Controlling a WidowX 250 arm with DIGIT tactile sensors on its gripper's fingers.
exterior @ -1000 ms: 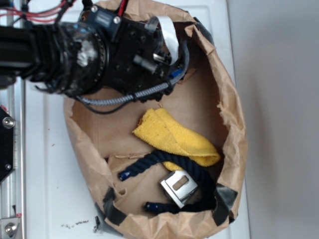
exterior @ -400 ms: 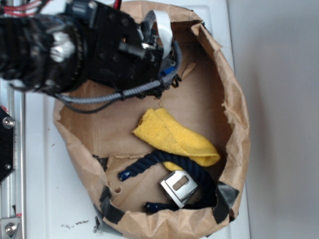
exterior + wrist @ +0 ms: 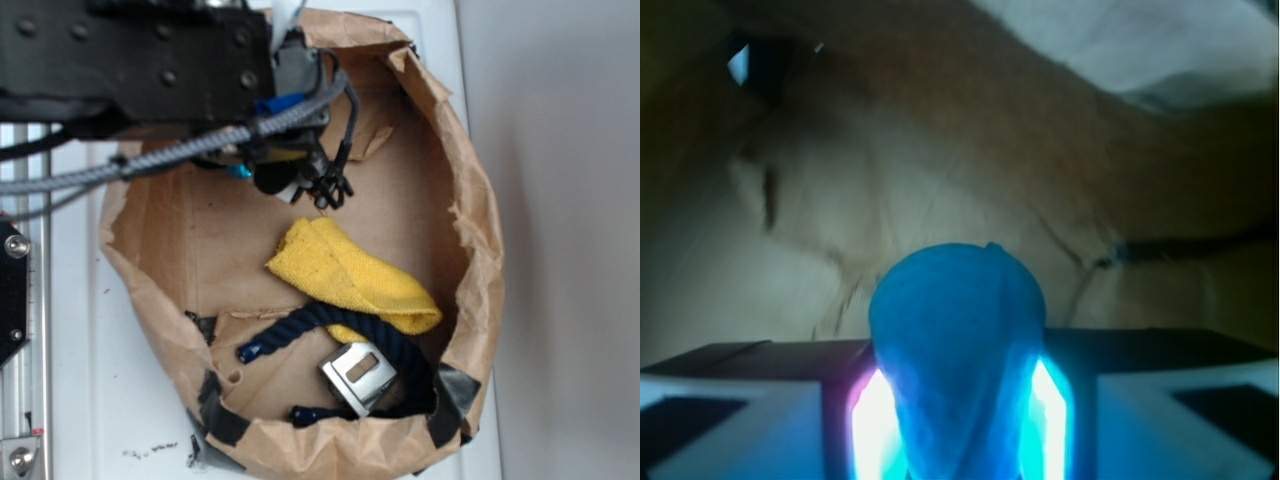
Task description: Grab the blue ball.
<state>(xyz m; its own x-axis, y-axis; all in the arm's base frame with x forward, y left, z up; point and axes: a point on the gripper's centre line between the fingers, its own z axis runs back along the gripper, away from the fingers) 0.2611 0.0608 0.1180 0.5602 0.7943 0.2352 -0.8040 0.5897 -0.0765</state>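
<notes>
The blue ball (image 3: pixel 958 350) fills the lower middle of the wrist view, squeezed narrow between the two glowing pads (image 3: pixel 872 425) of my gripper (image 3: pixel 958 410), which is shut on it. In the exterior view only a teal sliver of the blue ball (image 3: pixel 240 172) shows under the black arm. There my gripper (image 3: pixel 262 178) hangs over the upper left part of the brown paper bag (image 3: pixel 470 250), above its floor. The arm hides most of the fingers.
A folded yellow cloth (image 3: pixel 350 275) lies in the bag's middle. A dark navy rope (image 3: pixel 300 325) and a shiny metal clip (image 3: pixel 358 377) lie near the bag's front. The torn bag walls stand all around. A metal rail (image 3: pixel 20 400) runs along the left.
The arm has swung up and to the left and now looks larger in the exterior view. The bag's left wall has spread outward. Cloth, rope and clip have stayed put.
</notes>
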